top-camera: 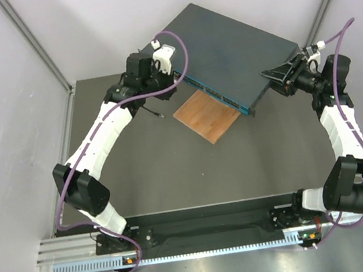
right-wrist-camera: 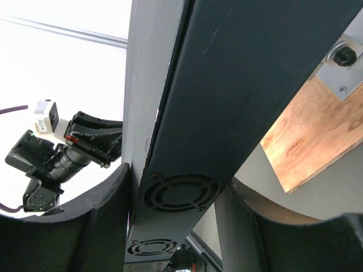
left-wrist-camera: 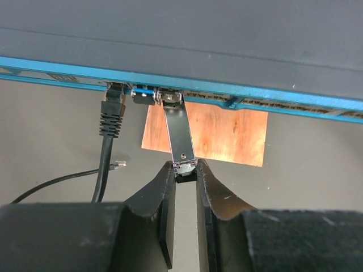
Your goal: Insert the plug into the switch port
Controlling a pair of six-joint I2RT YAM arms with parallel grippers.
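**Operator:** Item count?

**Technician:** One switch (top-camera: 229, 41). One wooden board (top-camera: 207, 115) lies on the table (top-camera: 146, 175), partly under the switch's front edge. One grey module (left-wrist-camera: 178, 130) has its far end seated in a socket of the teal front face (left-wrist-camera: 57, 67). One black-booted connector (left-wrist-camera: 112, 113) is seated a little to the module's left. One plug (left-wrist-camera: 118, 164). Two fan grilles (right-wrist-camera: 180, 194) on the switch side wall.

**Operator:** Plug location?

**Technician:** Loose on the table, tipping a thin black cable (left-wrist-camera: 57, 182), near the booted connector and apart from the switch ports (left-wrist-camera: 272, 103).

**Operator:** Gripper condition?

**Technician:** The left gripper (left-wrist-camera: 185, 170) pinches the near end of the grey module. The right gripper (right-wrist-camera: 174, 181) clamps the switch side wall, one finger on each broad face.

**Operator:** Readable text?

**Technician:** Markings on the teal face are too small to read
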